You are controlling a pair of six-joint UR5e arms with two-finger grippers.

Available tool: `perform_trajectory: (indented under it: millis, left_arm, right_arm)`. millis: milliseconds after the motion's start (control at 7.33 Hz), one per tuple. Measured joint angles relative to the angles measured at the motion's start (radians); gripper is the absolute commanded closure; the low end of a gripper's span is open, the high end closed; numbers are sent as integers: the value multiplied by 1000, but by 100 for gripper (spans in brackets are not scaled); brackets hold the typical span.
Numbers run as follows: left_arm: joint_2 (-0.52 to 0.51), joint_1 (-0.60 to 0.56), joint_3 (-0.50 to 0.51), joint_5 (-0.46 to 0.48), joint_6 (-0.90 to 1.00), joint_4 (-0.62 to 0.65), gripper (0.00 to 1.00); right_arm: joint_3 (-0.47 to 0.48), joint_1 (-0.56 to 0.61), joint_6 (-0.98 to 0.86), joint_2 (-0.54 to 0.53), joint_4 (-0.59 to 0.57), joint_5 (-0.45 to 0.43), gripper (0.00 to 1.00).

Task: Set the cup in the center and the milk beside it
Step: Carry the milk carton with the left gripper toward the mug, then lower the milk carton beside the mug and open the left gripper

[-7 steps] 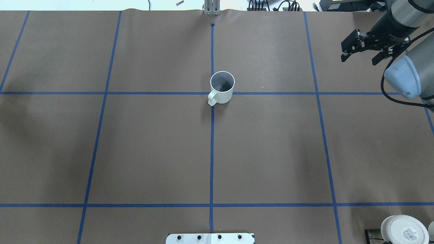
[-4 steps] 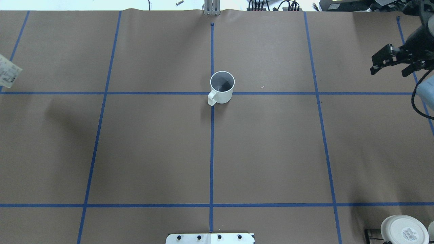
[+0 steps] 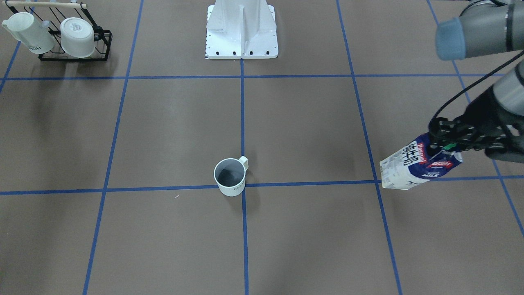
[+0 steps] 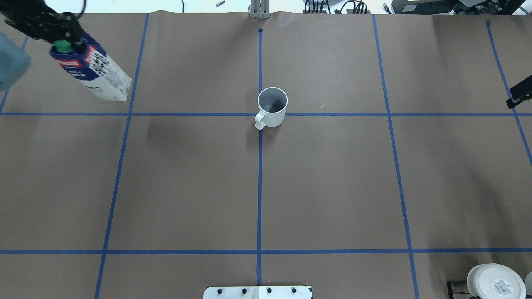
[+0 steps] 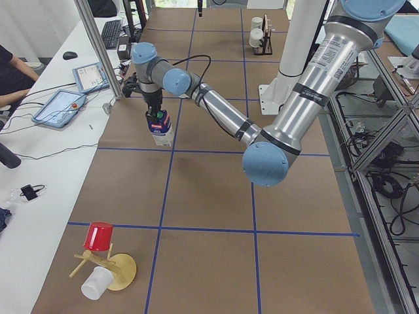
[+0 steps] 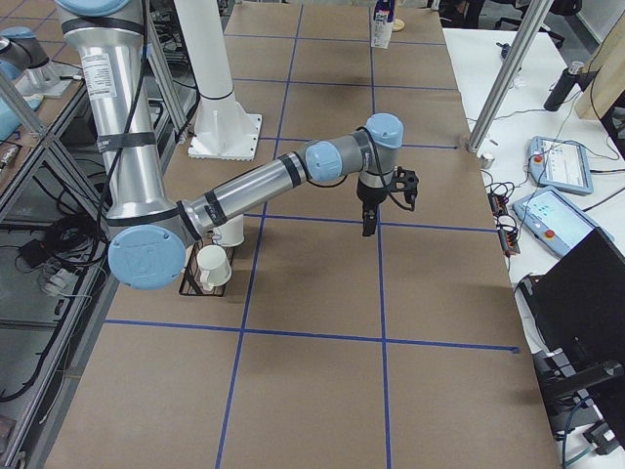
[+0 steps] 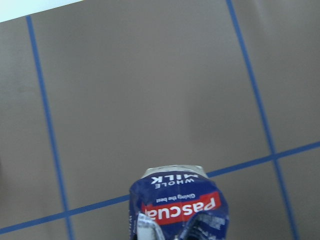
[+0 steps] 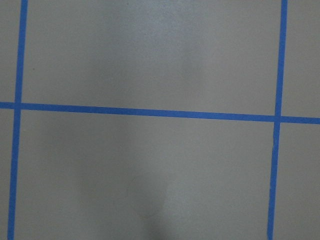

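White cup [image 3: 230, 177] stands at the worktop [image 3: 307, 123] centre cross in the front view. Left end effector [image 3: 450, 141] grips milk [image 3: 417, 164] by its top, aloft, well apart on the robot's left. Overhead: milk newly in frame; right end effector [image 4: 521, 93] withdrawn to the right edge, cannot tell if open. Cup looks placed; milk inbound.
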Motion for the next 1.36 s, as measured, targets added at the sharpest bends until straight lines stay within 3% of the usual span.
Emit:
perform_trajectory:
  millis: [545,955,1364]
  left_arm:
    - [-218,286,39,168,-431,-1,100]
    - [-402,337,221,208,-519,2,100]
    - [-434,349,280,233,-524,1,100]
  right_arm:
    - [-4,14,-28,-27,1,-4,0]
    - [-5,15,-31,-37,1,-1,0]
    - [-4,16,-31,-37,1,1,0]
